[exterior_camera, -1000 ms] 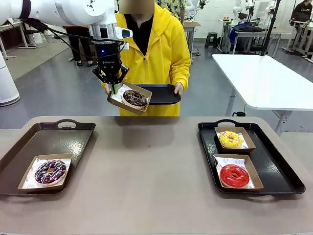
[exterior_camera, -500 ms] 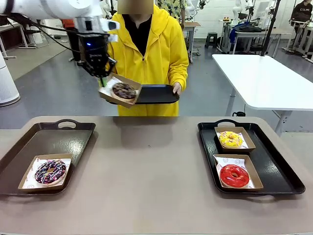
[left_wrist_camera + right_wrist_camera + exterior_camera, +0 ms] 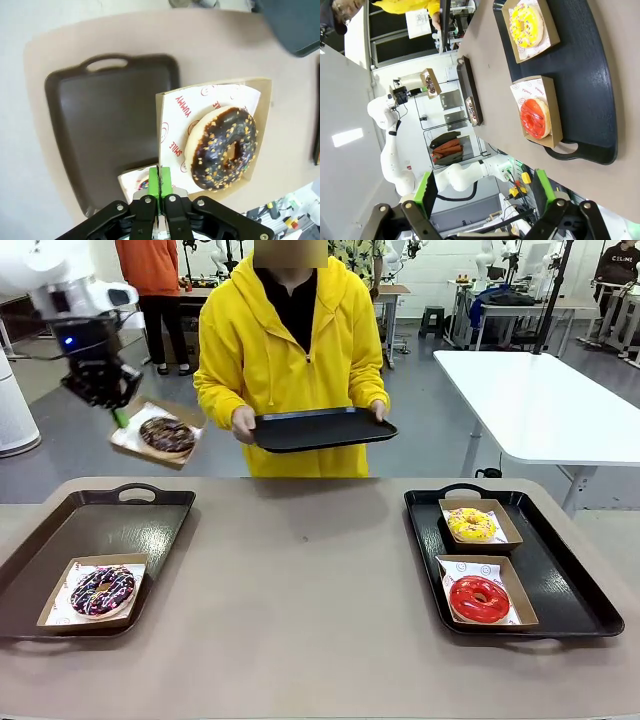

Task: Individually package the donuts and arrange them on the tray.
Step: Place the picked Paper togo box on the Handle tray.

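Donuts: the chocolate one (image 3: 167, 434) rides in a box (image 3: 130, 440) pinched by the left gripper (image 3: 121, 418) above the bench's far left corner; the right gripper (image 3: 482, 192) gapes wide, holding nothing, off to the side of the boxed yellow (image 3: 471, 524) and red (image 3: 478, 599) donuts.

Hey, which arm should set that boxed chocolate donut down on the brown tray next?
Left. The left gripper is already shut on the box's edge, holding the chocolate donut above the brown tray. The right gripper is open off to the side of the black tray on the other side.
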`<state>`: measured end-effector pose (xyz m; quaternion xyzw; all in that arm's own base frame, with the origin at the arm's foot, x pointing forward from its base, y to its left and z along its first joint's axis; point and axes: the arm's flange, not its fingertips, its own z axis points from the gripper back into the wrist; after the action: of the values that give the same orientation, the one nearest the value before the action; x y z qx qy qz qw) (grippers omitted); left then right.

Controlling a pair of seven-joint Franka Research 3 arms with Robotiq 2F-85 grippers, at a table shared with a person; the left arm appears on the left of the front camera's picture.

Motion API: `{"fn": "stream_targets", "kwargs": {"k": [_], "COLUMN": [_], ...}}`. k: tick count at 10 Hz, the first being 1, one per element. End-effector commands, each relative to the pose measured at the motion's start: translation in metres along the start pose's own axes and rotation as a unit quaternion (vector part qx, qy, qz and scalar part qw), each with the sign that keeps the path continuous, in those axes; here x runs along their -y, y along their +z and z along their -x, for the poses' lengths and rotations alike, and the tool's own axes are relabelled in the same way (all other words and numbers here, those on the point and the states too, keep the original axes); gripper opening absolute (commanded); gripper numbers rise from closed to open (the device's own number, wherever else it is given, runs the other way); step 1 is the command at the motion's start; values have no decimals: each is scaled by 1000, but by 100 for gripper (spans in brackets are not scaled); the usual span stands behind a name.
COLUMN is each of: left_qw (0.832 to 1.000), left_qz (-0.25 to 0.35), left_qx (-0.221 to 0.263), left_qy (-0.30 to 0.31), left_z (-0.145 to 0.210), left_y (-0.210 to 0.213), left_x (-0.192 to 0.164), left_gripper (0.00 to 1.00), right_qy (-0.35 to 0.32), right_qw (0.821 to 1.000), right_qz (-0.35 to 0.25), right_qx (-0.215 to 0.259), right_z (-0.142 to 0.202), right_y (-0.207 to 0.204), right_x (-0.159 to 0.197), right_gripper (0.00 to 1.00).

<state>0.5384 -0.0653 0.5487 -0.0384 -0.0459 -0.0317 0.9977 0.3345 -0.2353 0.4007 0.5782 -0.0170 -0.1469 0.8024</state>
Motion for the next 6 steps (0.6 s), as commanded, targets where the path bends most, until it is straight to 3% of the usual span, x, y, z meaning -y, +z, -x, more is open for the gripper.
{"fn": "stream_targets", "kwargs": {"k": [1, 4, 6], "left_qw": [1000, 997, 996], "left_qz": [19, 24, 5], "left_qx": [2, -48, -61], "left_qy": [17, 48, 64], "left_z": [24, 17, 8], "left_y": [-30, -88, -100], "left_x": [-21, -44, -46], "left_gripper": [1, 1, 1], "right_qy": [0, 0, 0], "right_qw": [1000, 1000, 1000], "right_qz": [-4, -4, -4], "right_qx": [-4, -4, -4], "right_z": [0, 0, 0], "right_y": [2, 2, 2], "right_x": [-1, -1, -1], "right_gripper": [100, 100, 100]}}
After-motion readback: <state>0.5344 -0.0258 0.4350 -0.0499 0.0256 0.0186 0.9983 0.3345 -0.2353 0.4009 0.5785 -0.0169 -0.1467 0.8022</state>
